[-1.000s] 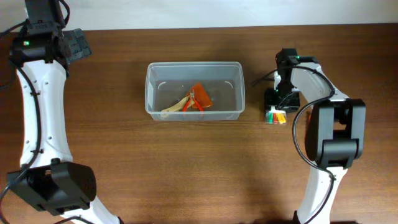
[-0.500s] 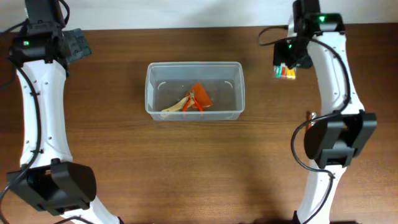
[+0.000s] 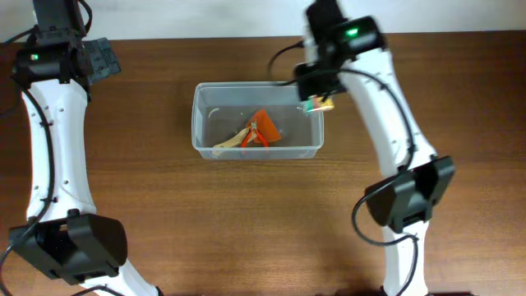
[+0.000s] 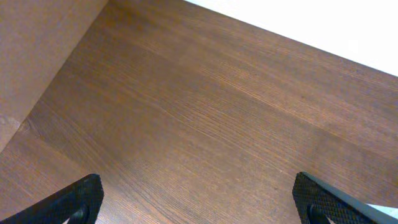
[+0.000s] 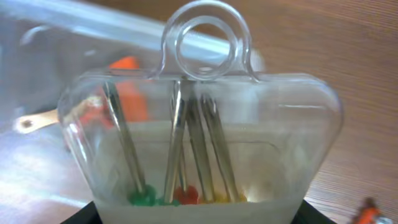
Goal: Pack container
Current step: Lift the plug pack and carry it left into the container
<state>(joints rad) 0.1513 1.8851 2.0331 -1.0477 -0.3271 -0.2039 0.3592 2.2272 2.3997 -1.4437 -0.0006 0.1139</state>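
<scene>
Right gripper (image 3: 317, 92) pinching a clear packet (image 3: 320, 104). The container (image 3: 246, 85) is just beneath it, reaching toward the left arm's side. Right wrist view only: the packet is glossy and rigid, with a ring hanger on top and thin metal pins with green, red and yellow heads. Overhead and right wrist views: orange piece (image 3: 265, 127) and pale stick (image 3: 233, 142) in the tub. Left gripper (image 4: 199, 199) spread wide, textured pads, wood-grain table (image 4: 205, 112) below.

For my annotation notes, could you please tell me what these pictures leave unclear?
- Right gripper fingers: overhead, under its wrist; wrist view, behind the clear packet.
- Orange and beige items in the container: too small overhead, blurred in the right wrist view.
- Left gripper: only fingertips show, bottom edge.
</scene>
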